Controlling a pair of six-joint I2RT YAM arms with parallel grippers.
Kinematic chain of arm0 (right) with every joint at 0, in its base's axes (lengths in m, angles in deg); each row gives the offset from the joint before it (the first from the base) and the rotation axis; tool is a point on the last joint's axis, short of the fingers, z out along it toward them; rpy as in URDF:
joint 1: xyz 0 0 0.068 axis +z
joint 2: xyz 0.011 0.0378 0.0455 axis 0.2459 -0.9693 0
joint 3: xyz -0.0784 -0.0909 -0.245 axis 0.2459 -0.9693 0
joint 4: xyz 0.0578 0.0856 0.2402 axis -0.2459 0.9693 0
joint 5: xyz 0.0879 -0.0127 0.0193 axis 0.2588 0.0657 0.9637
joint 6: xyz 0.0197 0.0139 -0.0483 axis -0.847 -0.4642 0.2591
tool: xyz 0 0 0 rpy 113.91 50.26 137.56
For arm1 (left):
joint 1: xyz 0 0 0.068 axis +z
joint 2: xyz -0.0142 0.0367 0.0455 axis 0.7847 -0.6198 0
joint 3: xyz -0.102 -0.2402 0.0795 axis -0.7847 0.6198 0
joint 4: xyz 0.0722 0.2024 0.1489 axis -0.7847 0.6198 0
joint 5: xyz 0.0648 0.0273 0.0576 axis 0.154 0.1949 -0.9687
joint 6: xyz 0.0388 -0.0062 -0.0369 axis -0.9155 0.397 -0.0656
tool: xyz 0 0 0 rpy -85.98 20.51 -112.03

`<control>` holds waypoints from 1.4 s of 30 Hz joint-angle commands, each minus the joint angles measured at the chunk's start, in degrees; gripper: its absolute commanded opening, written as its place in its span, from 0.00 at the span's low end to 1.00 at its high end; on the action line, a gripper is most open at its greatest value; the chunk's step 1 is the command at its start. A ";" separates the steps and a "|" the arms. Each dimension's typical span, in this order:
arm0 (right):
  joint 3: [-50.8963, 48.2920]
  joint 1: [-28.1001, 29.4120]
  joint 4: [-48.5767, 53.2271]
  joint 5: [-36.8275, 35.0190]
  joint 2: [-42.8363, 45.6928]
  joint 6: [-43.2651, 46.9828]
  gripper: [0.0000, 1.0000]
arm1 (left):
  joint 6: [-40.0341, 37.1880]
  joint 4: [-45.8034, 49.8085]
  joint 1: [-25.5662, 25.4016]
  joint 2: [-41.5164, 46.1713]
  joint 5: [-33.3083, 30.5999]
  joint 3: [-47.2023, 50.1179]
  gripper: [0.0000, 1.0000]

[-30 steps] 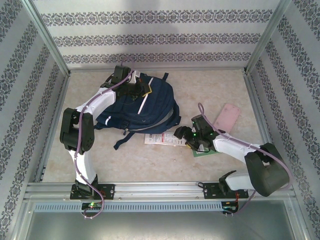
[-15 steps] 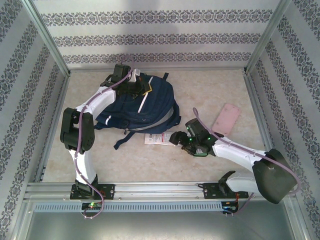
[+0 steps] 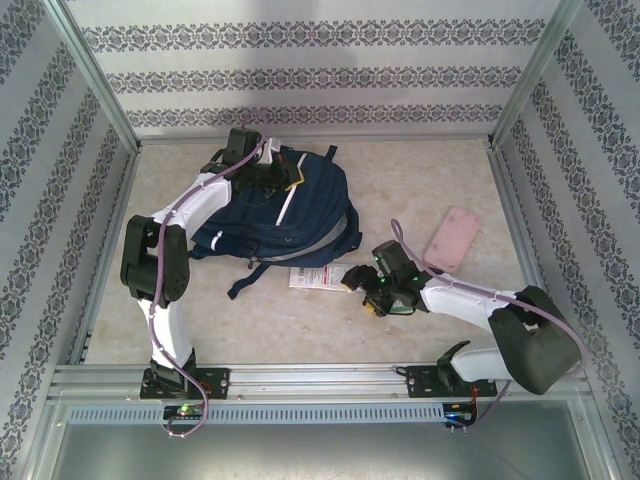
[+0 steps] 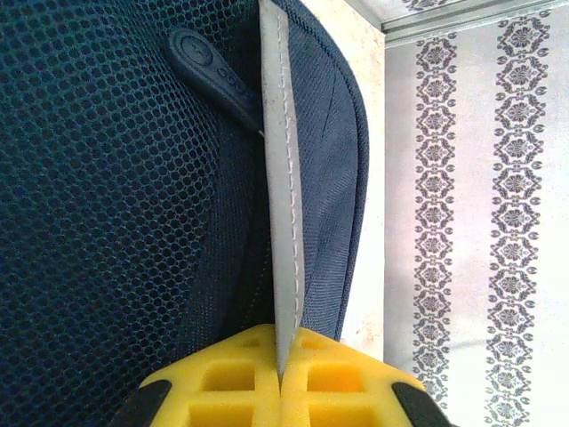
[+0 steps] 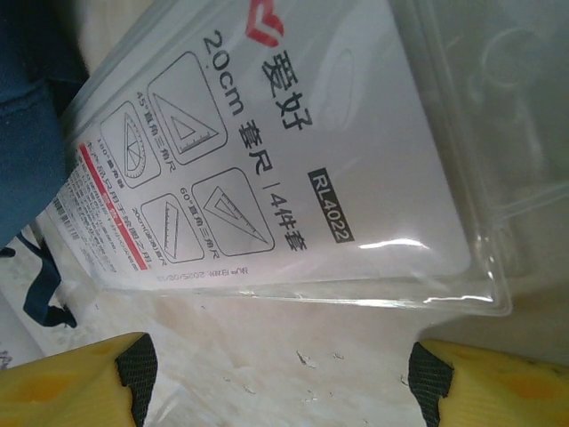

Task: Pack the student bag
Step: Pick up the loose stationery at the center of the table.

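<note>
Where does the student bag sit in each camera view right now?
Top external: student bag lies left of centre, toward the far side of the table.
Left wrist: the bag's navy mesh spans the left half; the left gripper pinches its grey strip.
Right wrist: a navy corner of the bag at the upper left edge.
Shared landmark: the beige marbled table.

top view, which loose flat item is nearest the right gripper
The white ruler-set packet, lying at the near edge of the student bag: the open right gripper hangs just over it. The pink flat case lies apart, farther right.
</note>
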 commanded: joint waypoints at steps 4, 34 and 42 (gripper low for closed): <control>1.35 -2.78 -10.03 -3.01 -4.34 -0.39 0.77 | -0.68 -3.01 -0.29 0.00 2.19 -1.80 0.00; 8.15 -7.53 -14.38 0.57 -7.60 7.43 0.75 | -1.63 -1.76 -0.30 0.57 3.43 -2.06 0.00; 5.22 -7.47 -23.08 1.21 -11.95 5.26 0.57 | -1.41 -1.85 -0.30 0.59 3.43 -1.85 0.00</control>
